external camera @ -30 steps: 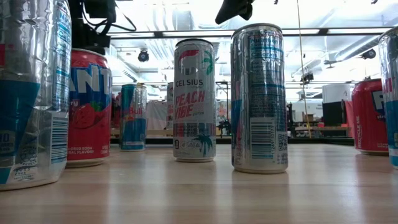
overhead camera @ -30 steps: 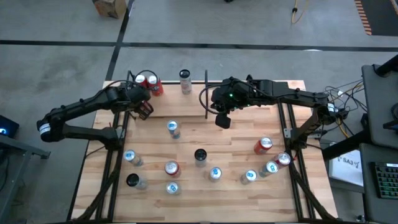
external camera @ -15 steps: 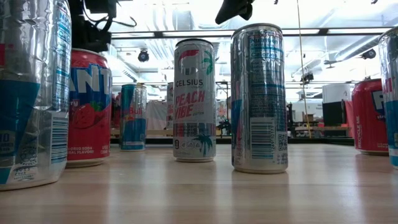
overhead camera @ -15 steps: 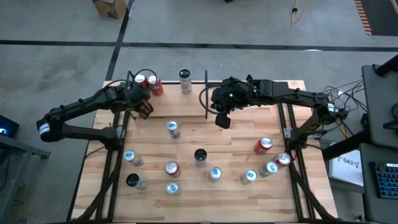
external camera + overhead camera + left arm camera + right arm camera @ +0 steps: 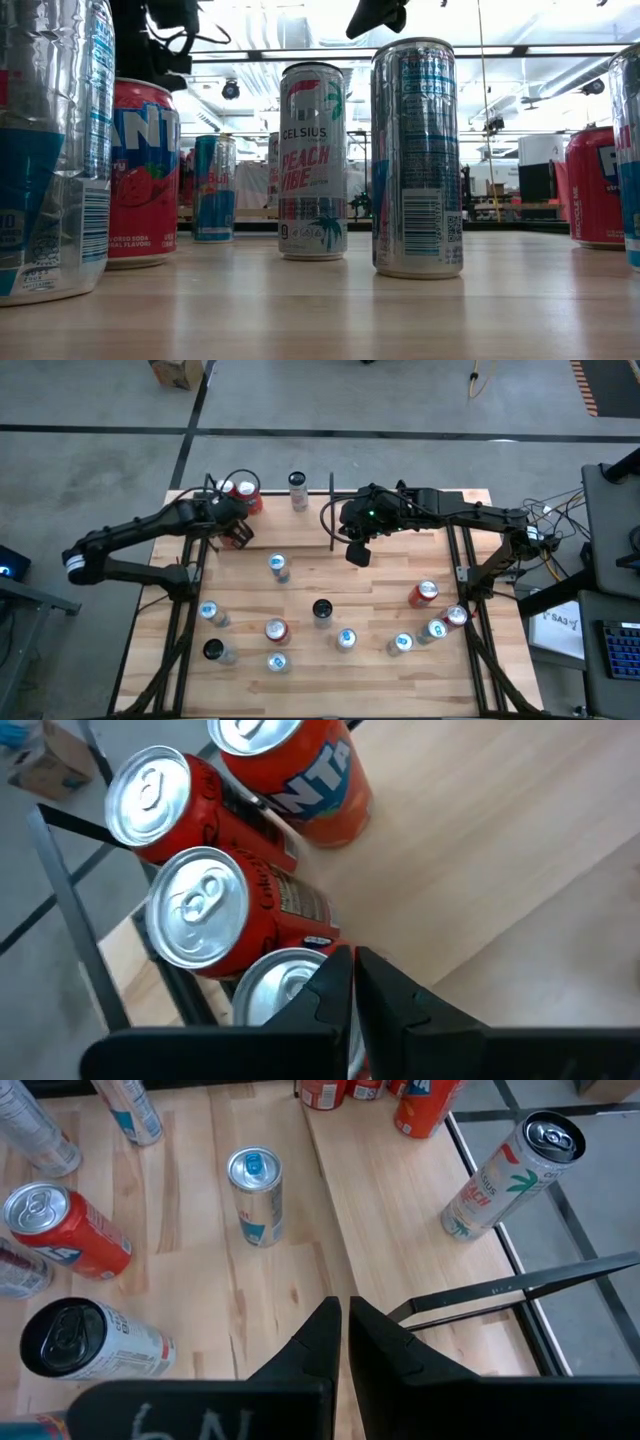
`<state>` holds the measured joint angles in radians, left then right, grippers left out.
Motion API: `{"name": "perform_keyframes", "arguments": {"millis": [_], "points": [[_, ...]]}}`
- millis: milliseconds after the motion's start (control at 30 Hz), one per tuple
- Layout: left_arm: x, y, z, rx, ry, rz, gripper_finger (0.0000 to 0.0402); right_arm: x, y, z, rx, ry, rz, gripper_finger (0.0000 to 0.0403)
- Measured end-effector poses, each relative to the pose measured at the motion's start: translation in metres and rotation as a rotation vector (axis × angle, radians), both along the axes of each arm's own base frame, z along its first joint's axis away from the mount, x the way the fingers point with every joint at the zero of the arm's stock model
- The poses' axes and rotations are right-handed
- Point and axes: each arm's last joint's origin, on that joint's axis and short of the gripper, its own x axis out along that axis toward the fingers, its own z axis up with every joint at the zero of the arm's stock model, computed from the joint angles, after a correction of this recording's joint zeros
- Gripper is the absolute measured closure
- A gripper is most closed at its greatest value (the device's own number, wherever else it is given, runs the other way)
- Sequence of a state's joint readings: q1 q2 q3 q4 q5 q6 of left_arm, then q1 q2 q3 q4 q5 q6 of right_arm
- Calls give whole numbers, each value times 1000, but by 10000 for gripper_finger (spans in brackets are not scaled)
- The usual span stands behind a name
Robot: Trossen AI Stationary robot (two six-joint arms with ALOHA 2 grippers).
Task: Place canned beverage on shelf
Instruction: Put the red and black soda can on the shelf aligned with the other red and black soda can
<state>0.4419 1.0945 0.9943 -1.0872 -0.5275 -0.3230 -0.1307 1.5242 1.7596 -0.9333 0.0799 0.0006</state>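
The shelf (image 5: 280, 520) is a black-framed bay with a light wood floor at the table's far left. At its left end stand an orange can (image 5: 290, 765), two red cans (image 5: 205, 910) and a silver-topped can (image 5: 280, 985), all on their bases. A white can (image 5: 297, 487) stands farther right on the shelf. My left gripper (image 5: 352, 955) is shut and hovers just in front of that cluster (image 5: 238, 532); I cannot tell whether it touches the silver-topped can. My right gripper (image 5: 357, 550) hangs shut above mid-table and holds nothing (image 5: 343, 1308).
Several loose cans stand on the table's near half, among them a blue-topped one (image 5: 279, 567), a black-topped one (image 5: 322, 610) and a red one (image 5: 424, 594). A black upright post (image 5: 331, 510) bounds the shelf on the right. Bare wood lies between the two grippers.
My left gripper has shifted slightly toward the table's right along the shelf front and tipped a little, staying shut. The cans have not moved.
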Motion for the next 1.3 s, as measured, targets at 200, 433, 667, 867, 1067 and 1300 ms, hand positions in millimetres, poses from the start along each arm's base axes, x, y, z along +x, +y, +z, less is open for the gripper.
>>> {"name": "perform_keyframes", "arguments": {"millis": [200,433,667,867,1067,1300], "points": [[5,3,-5,1,30,6,402,0,0,0,1,0,-1,390],[9,5,-10,9,65,17,402,0,0,0,1,0,-1,390],[10,6,-11,5,73,17,402,0,0,0,1,0,-1,390],[8,5,-10,7,70,18,402,0,0,0,0,0,0,390],[7,5,-10,3,79,21,402,0,0,0,0,0,0,390],[7,4,-10,1,83,24,402,0,1,0,0,1,2,390]]}}
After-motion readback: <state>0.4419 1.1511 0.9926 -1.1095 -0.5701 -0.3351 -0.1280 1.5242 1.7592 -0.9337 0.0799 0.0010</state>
